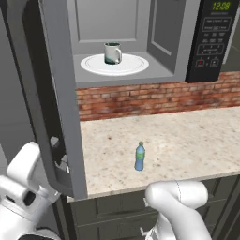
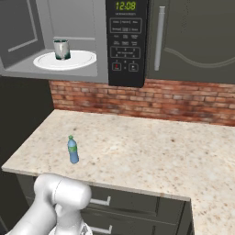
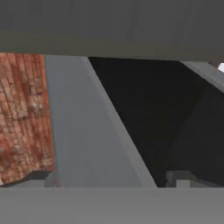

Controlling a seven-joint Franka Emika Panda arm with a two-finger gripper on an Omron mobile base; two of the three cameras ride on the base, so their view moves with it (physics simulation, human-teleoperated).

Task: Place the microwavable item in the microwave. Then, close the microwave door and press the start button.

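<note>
The silvery-grey mug (image 1: 112, 53) (image 2: 61, 49) stands upright on the white turntable plate (image 1: 133, 65) (image 2: 82, 58) inside the grey microwave (image 1: 164, 47) (image 2: 18, 27). The microwave door (image 1: 51, 93) is swung wide open to the left. My gripper (image 1: 59, 153) is low at the door's outer face, near its free edge, and its fingers look spread with nothing between them. In the hand view the gripper (image 3: 109, 179) faces the door's grey frame (image 3: 87, 131) and dark glass up close. The black control panel (image 1: 213, 37) (image 2: 126, 41) shows a green clock.
A slim blue bottle with a green cap (image 1: 139, 156) (image 2: 73, 150) stands on the speckled counter (image 1: 187, 140) (image 2: 151, 156) near its front edge. A brick backsplash (image 1: 154, 96) runs under the microwave. A dark cabinet with a long handle (image 2: 159, 36) sits right of the panel.
</note>
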